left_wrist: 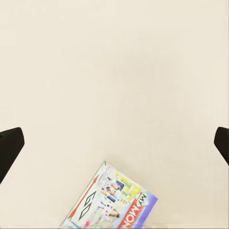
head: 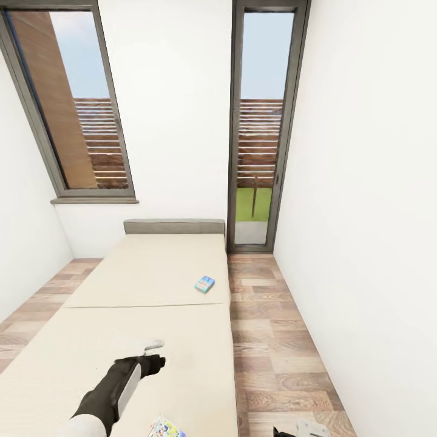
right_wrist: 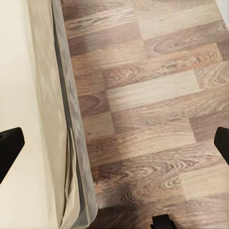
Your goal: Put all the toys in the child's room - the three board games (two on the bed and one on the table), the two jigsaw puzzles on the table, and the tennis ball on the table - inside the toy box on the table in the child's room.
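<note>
The left pincer is hovering spread open over the bed, a Monopoly board game lying just beneath; a smaller board game is lying farther up. The right pincer is gaping above the wooden floor.

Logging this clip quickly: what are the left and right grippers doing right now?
Left gripper: open, empty, over the bed near a board game.
Right gripper: open, empty, over the floor.

Even, bright daylight comes from the window and glass door behind the bed. Shadows are faint, with no glare. Walls beside the door bow outward from wide-angle distortion. The render looks slightly soft, most of all toward the edges.
</note>
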`<state>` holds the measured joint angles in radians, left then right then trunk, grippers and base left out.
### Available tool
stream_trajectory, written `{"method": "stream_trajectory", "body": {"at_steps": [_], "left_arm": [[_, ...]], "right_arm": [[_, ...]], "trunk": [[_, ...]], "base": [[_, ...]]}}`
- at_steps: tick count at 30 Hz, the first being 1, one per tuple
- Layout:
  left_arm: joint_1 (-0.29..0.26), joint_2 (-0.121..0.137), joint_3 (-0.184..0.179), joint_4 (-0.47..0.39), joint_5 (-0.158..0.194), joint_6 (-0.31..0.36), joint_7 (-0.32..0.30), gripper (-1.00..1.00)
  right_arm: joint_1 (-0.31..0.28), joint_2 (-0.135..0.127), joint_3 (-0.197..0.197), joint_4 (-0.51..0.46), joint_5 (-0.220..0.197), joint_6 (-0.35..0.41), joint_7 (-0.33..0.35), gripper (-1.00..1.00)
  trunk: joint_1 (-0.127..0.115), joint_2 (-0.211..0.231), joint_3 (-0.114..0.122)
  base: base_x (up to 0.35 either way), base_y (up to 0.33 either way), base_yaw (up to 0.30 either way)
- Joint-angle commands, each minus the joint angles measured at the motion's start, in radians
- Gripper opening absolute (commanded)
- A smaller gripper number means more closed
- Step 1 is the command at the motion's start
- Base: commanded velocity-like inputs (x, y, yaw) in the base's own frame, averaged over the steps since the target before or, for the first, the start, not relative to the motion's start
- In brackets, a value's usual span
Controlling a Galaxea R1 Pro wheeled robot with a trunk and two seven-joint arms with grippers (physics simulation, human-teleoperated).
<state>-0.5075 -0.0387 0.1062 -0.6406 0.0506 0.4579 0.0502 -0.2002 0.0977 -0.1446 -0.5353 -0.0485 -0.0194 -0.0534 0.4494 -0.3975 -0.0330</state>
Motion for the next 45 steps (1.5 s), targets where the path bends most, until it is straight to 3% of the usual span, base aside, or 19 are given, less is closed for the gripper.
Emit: {"method": "stream_trajectory", "body": {"at_steps": [1,3,6,12,26,45], "left_arm": [[-0.013,-0.011,0.003,0.033,0.001,-0.013,0.014,1.00],[-0.030,-0.030,0.003,0.103,0.001,-0.064,0.030,1.00],[-0.052,-0.070,0.002,0.253,0.001,-0.220,0.052,1.00],[-0.061,-0.088,-0.004,0.371,0.000,-0.319,0.063,1.00],[-0.063,-0.113,-0.088,0.402,0.001,-0.344,0.065,1.00],[-0.063,-0.112,-0.099,0.403,0.003,-0.351,0.065,1.00]], "right_arm": [[-0.001,0.000,-0.003,0.000,-0.005,-0.001,0.000,1.00],[-0.001,-0.001,-0.003,0.000,-0.005,-0.001,0.000,1.00],[-0.001,-0.003,-0.004,0.000,-0.005,-0.001,0.000,1.00],[-0.001,0.001,-0.001,-0.002,-0.005,-0.006,0.002,1.00],[-0.001,-0.002,-0.001,-0.001,-0.004,-0.006,0.001,1.00],[-0.001,-0.005,-0.001,0.002,-0.004,0.005,0.001,1.00]], "trunk": [[0.001,-0.002,-0.002],[0.001,-0.002,-0.002],[0.001,-0.002,-0.002],[0.001,-0.002,-0.002],[0.001,-0.002,-0.013],[0.001,-0.002,-0.044]], "base": [[0.000,0.000,0.000],[0.000,0.000,0.000],[0.000,0.000,0.000],[0.000,0.000,0.000],[0.000,0.000,0.000],[0.000,0.000,0.000]]}}
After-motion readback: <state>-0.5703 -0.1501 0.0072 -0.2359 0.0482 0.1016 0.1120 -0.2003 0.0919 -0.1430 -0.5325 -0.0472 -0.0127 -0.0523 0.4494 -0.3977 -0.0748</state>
